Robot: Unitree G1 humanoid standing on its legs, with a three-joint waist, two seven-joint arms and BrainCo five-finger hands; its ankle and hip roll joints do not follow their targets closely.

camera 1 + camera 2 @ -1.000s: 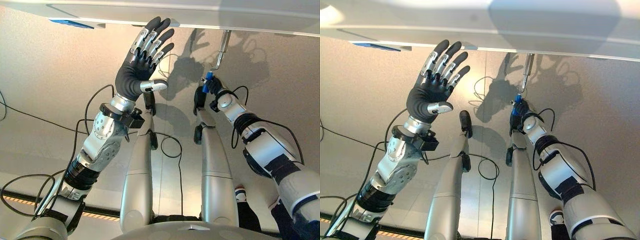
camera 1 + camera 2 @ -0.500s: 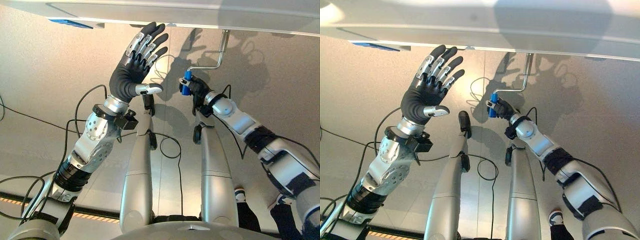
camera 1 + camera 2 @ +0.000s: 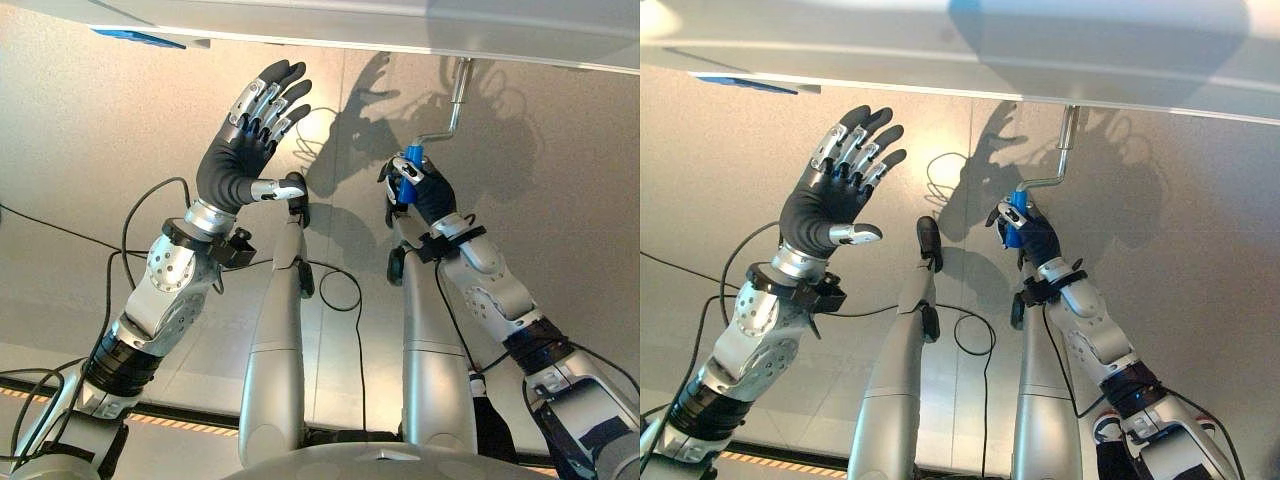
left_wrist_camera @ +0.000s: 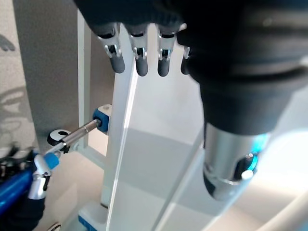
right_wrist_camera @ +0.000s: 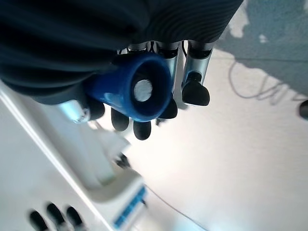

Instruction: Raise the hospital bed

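The blue handle (image 3: 409, 178) of the metal crank (image 3: 1058, 170) sits inside the right hand (image 3: 425, 195), whose fingers curl round it. From the hand, the crank's bent rod rises to the underside of the bed frame (image 3: 400, 25) just above. The left hand (image 3: 245, 150) hangs well apart to the side, below the frame, fingers spread and holding nothing.
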